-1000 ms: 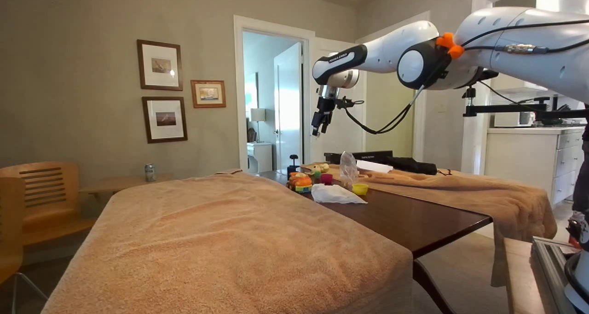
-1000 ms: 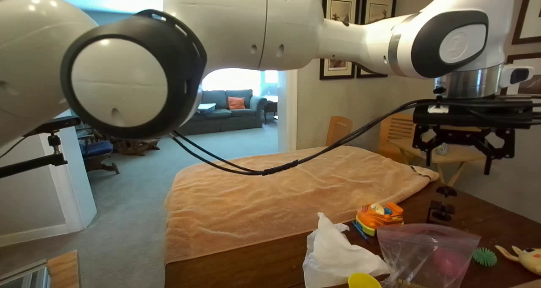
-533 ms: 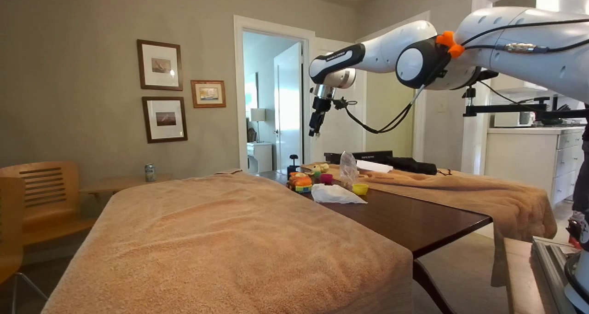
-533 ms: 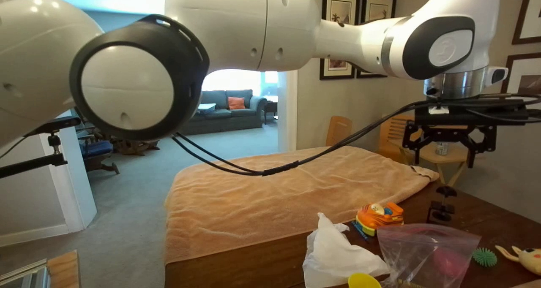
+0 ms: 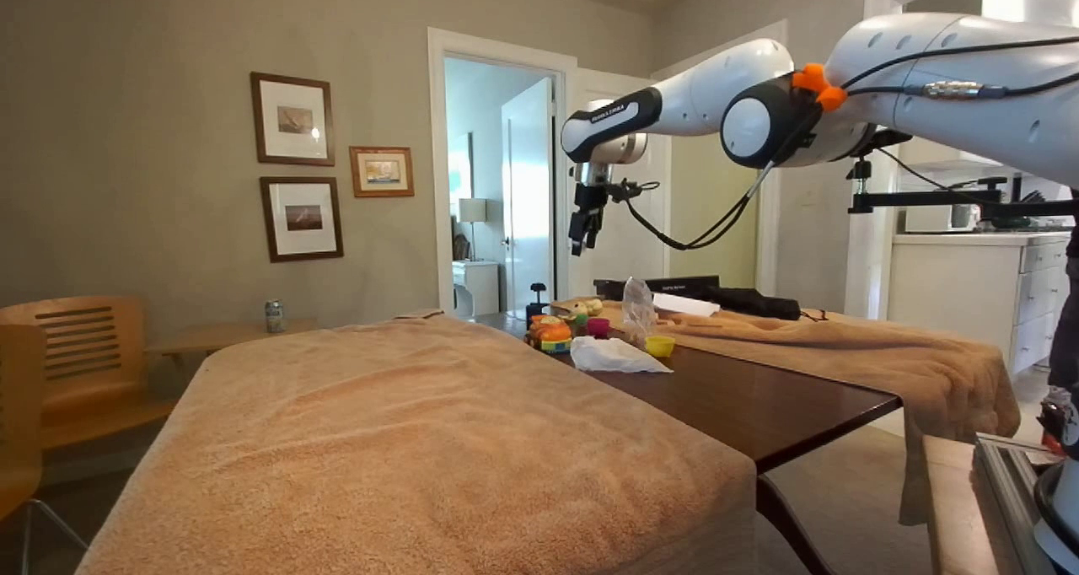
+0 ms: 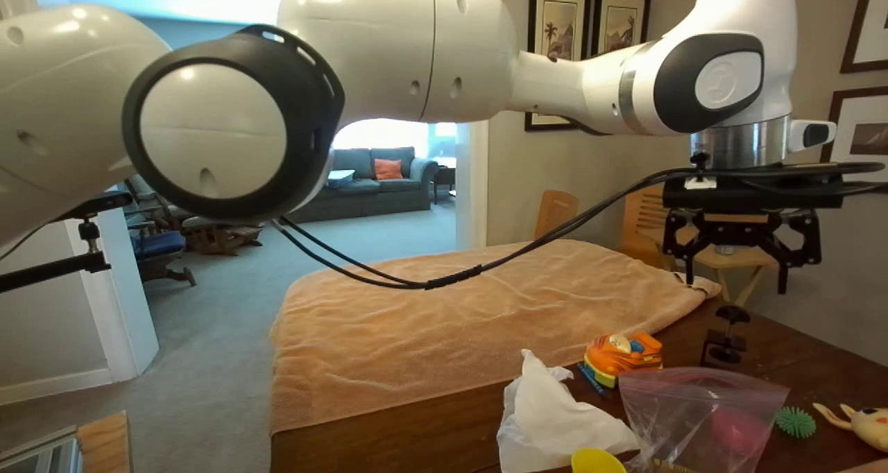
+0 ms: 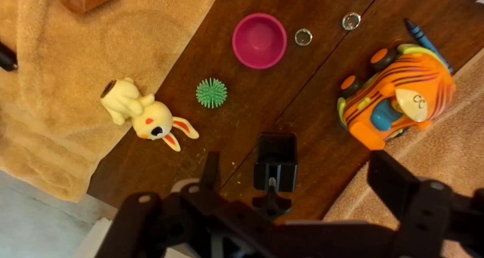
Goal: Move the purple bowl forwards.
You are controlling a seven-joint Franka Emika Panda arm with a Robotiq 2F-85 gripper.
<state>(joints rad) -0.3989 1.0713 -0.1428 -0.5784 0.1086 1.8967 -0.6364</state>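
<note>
the magenta bowl [image 7: 259, 41] stands on the dark wooden table [image 7: 251, 106], well below the claw [image 6: 736, 286]; in the wrist view it lies ahead, toward the top edge and a little left of the midline between the spread jaws. the claw is released and holds nothing. the coming move likely turns on shifting that way before lowering, and, the bowl being round, no long axis should dictate the approach. it looks plain and smooth, upright, rim facing up, with nothing seen inside. a clear glass-like disc [image 7: 303, 37] lies just beside it; in an exterior view it shows through a zip bag [image 6: 659, 403].
</note>
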